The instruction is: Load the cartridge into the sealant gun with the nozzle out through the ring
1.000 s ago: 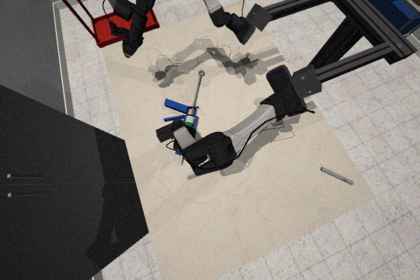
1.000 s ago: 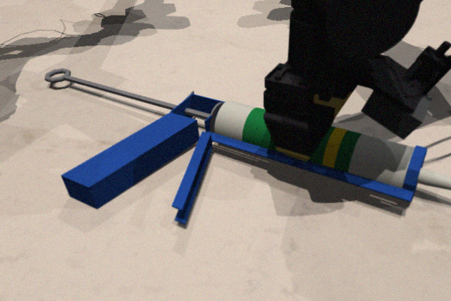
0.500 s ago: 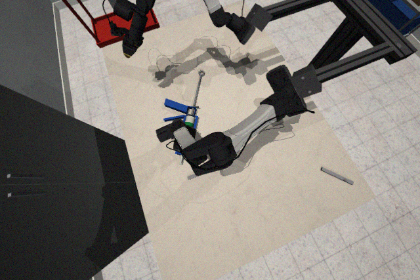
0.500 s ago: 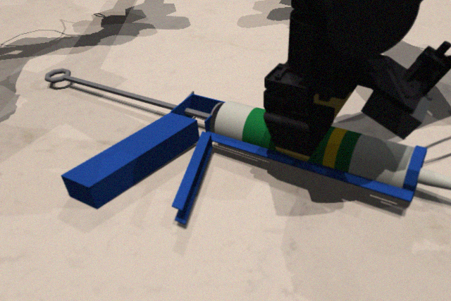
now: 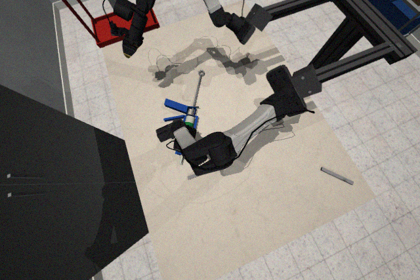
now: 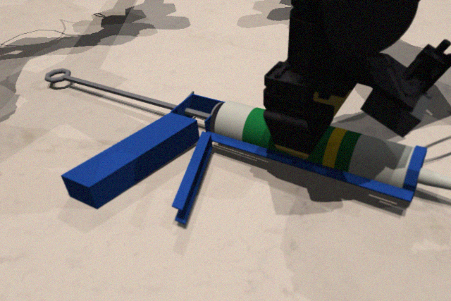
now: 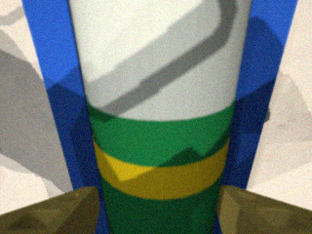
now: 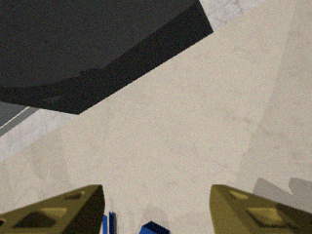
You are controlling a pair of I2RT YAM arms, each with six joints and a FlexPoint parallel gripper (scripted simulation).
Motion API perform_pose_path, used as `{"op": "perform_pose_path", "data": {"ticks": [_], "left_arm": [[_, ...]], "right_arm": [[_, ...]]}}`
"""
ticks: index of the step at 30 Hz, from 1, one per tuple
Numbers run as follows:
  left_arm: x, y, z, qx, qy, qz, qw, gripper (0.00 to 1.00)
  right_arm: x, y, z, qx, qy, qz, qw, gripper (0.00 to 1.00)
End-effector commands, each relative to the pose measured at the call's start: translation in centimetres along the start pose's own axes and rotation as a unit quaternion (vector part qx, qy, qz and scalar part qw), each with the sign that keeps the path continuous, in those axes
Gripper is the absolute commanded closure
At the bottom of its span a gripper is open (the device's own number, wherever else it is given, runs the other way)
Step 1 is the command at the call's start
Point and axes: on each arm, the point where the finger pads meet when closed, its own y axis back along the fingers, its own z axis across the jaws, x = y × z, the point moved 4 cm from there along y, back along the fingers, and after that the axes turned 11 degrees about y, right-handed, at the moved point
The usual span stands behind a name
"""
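The cartridge (image 6: 230, 119) (image 7: 161, 58) (image 5: 190, 118) lies in the blue gun's cradle (image 6: 244, 145) (image 7: 54, 73). Its front meets the front ring (image 6: 416, 166), and its nozzle (image 6: 435, 177) sticks out beyond it. The plunger rod (image 6: 120, 92) (image 5: 196, 92) extends far out behind the handle (image 6: 134, 155) (image 5: 176, 105). The thumb plate is too small to judge. My left gripper (image 7: 157, 195) is slightly open, its fingers astride the cartridge's middle, close beside its walls. My right gripper (image 8: 156, 194) (image 5: 127, 55) is open and empty, raised well away from the gun, beyond the rod's ring end.
The trigger (image 6: 192, 177) points out beside the handle. A dark cabinet (image 5: 67, 168) (image 8: 97, 44) stands at the table's edge on the gun's handle side. A grey bar (image 5: 336, 175) lies near the opposite edge. A red cart (image 5: 102, 29) stands by the far edge.
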Motion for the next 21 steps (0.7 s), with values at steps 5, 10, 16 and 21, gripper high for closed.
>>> {"op": "perform_pose_path", "data": {"ticks": [5,10,16,21], "left_arm": [[0.53,2.10,-1.47,0.023,-0.001,0.008,1.000,0.41],[0.00,1.53,-1.01,0.019,0.003,0.005,1.000,1.00],[0.00,1.53,-1.01,0.019,0.003,0.005,1.000,1.00],[0.00,1.53,-1.01,0.019,0.003,0.005,1.000,1.00]], "right_arm": [[0.08,0.08,-0.07,0.000,-0.005,0.002,1.000,0.48],[0.08,0.08,-0.07,0.000,-0.005,0.002,1.000,0.48],[0.08,0.08,-0.07,0.000,-0.005,0.002,1.000,0.48],[0.08,0.08,-0.07,0.000,-0.005,0.002,1.000,0.48]]}}
